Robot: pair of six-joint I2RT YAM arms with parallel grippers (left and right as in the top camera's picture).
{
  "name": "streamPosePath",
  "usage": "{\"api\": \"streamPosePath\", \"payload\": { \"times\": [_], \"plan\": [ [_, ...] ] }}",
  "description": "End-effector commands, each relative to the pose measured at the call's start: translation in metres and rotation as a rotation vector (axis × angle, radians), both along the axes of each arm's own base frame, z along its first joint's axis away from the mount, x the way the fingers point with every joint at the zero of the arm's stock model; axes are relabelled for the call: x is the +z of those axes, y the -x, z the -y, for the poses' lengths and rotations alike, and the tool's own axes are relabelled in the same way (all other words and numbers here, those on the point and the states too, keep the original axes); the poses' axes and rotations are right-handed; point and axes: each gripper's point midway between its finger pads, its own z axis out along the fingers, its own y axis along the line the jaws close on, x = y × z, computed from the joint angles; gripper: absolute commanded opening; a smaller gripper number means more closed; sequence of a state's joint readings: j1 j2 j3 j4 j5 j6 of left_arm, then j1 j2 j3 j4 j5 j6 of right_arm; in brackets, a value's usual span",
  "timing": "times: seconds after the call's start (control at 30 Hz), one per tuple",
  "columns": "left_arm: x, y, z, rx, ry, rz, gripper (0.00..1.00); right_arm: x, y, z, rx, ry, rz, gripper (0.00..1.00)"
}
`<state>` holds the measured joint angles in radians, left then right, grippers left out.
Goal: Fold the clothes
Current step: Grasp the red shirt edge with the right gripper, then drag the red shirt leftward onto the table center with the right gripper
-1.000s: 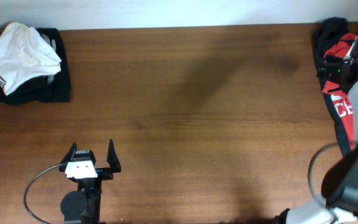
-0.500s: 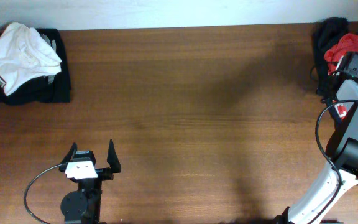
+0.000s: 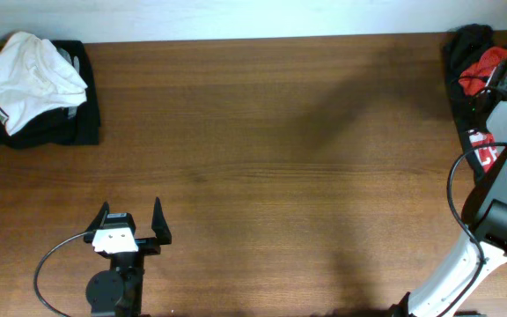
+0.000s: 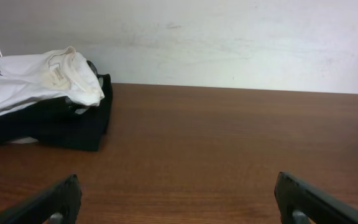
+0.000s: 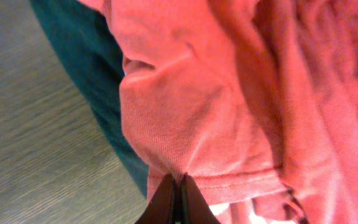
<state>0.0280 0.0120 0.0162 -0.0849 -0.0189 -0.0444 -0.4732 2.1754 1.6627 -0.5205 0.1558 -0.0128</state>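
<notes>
Left gripper spread, right gripper pinching the T-shirt.
Far left on the table, a white garment on black clothes; at its near edge, the left gripper; far right, the T-shirt, hem nipped, over dark cloth.

Red-orange T-shirt lies crumpled in a heap, far right.

The right gripper shows at the bottom edge, its two dark fingers pressed together on the stitched hem of the red-orange T-shirt, whose creased cloth fills most of the view. A dark teal garment lies beneath it on the wooden table.
</notes>
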Motion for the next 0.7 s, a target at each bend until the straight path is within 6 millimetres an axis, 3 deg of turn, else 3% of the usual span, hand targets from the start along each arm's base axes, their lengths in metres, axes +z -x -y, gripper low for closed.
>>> {"api": "streamPosePath", "payload": {
  "times": [0.0, 0.07, 0.13, 0.2, 0.3, 0.37, 0.43, 0.53, 0.63, 0.67],
  "plan": [
    [-0.002, 0.0, 0.002, -0.011, -0.015, -0.001, 0.99, 0.09, -0.011, -0.025, 0.028, 0.044, 0.141, 0.04],
    [-0.002, 0.0, 0.002, -0.011, -0.015, -0.001, 0.99, 0.114, -0.019, -0.063, 0.117, 0.003, 0.183, 0.04],
    [-0.002, 0.0, 0.002, -0.011, -0.015, -0.001, 0.99, 0.137, -0.031, -0.129, 0.224, -0.084, 0.238, 0.04],
    [-0.002, 0.0, 0.002, -0.011, -0.015, -0.001, 0.99, 0.143, -0.039, -0.25, 0.405, -0.284, 0.255, 0.04],
    [-0.002, 0.0, 0.002, -0.011, -0.016, -0.001, 0.99, 0.143, -0.028, -0.42, 0.646, -0.401, 0.248, 0.04],
    [-0.002, 0.0, 0.002, -0.011, -0.015, -0.001, 0.99, 0.145, -0.008, -0.501, 0.737, -0.476, 0.261, 0.04],
    [-0.002, 0.0, 0.002, -0.011, -0.015, -0.001, 0.99, 0.14, 0.033, -0.589, 0.859, -0.548, 0.238, 0.04],
    [-0.002, 0.0, 0.002, -0.011, -0.015, -0.001, 0.99, 0.125, 0.083, -0.651, 0.977, -0.569, 0.17, 0.04],
    [-0.002, 0.0, 0.002, -0.011, -0.016, -0.001, 0.99, 0.122, 0.122, -0.688, 1.049, -0.609, 0.129, 0.04],
    [-0.002, 0.0, 0.002, -0.011, -0.015, -0.001, 0.99, 0.116, 0.133, -0.699, 1.075, -0.606, 0.114, 0.09]
  ]
}}
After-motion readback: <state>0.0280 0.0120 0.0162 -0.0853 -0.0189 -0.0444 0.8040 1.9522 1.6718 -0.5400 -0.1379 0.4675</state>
